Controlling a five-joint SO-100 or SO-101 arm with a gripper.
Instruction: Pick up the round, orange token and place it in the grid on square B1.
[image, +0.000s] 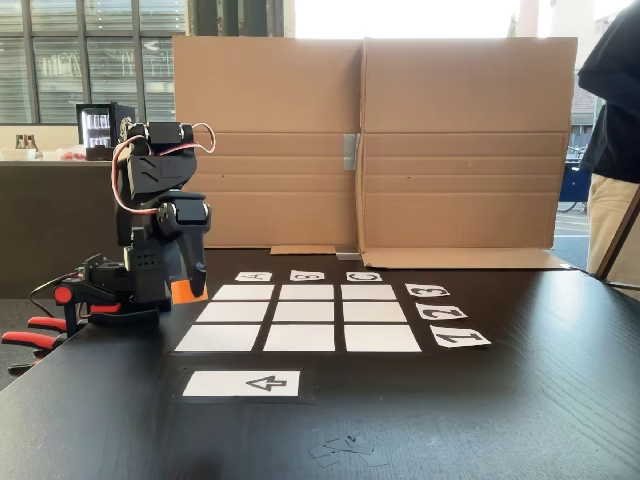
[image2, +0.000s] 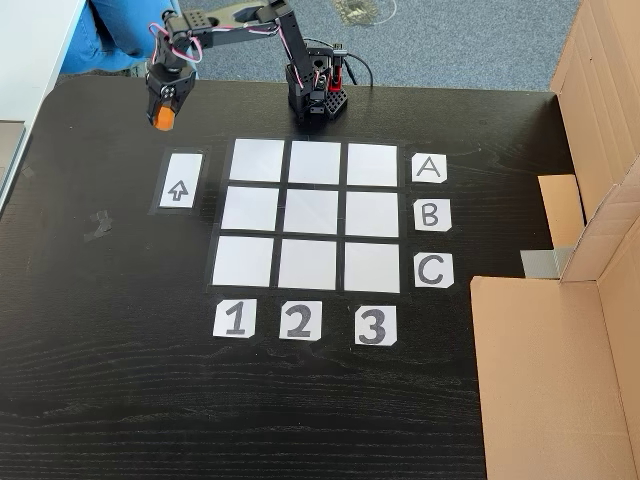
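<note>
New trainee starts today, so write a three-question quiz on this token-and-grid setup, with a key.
1. True or false: the pincer is shut on the token.
2. Where is the token? A) on the centre square of the grid; B) off the grid, near the arrow card; C) on the cardboard.
3. Short answer: what lies on square B1?

Key: 1 true; 2 B; 3 nothing, it is bare.
</note>
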